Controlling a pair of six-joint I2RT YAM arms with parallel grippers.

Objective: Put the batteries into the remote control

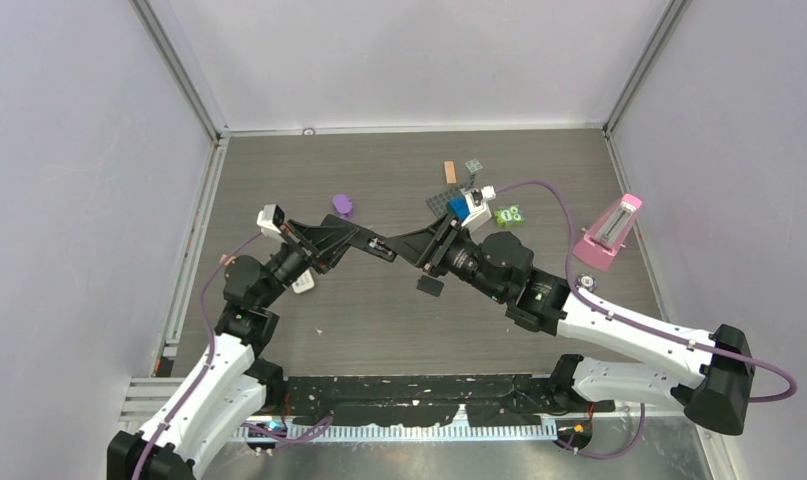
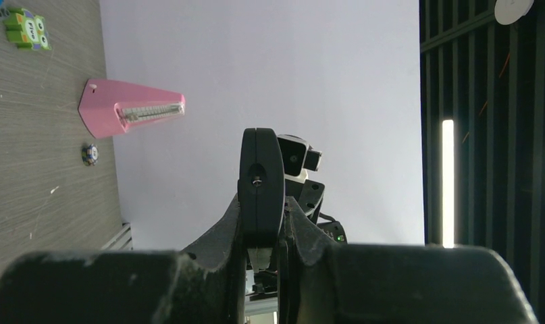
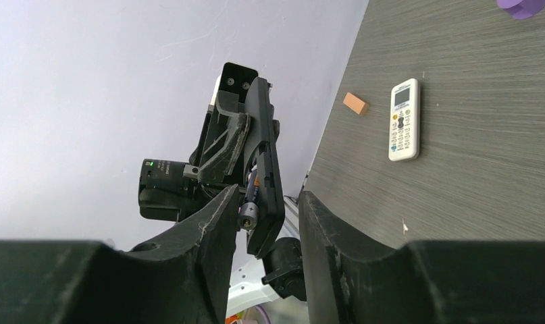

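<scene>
- The grey wood-grain worktop (image 1: 379,330) was seen from above, with both arms reaching in from its near edge so that their ends met over its middle.
- A pink metronome (image 1: 609,232) was placed upright near the right edge of the worktop, well apart from the arms.
- The left gripper (image 1: 371,243) was seen clamped tight on a black remote (image 3: 266,155), which was held up off the worktop with one short end turned towards the left wrist camera.
- The right gripper (image 3: 268,202) was seen with its jaws partly apart, one on each side of the near end of the black remote. A gap was visible beside the right-hand finger, and nothing was gripped.
- A white remote (image 3: 404,120) was laid flat on the worktop, buttons up, close to the left arm and partly hidden by it in the top view.
- A green toy block (image 1: 508,215) was set beyond the right arm's wrist, beside a cluster of blue and dark grey pieces too small to be made out.
- A purple object (image 1: 342,206) was seen on the worktop beyond the left gripper.
- A small flat black piece (image 1: 429,286) was lying on the worktop just nearer than the two grippers.
- A tan block (image 1: 450,171) was lying towards the far edge.
- One battery (image 3: 248,214), dark with a silvery end, was seen lying lengthwise in the open back of the black remote, close against the right gripper's left-hand finger; whether they touched could not be told.
</scene>
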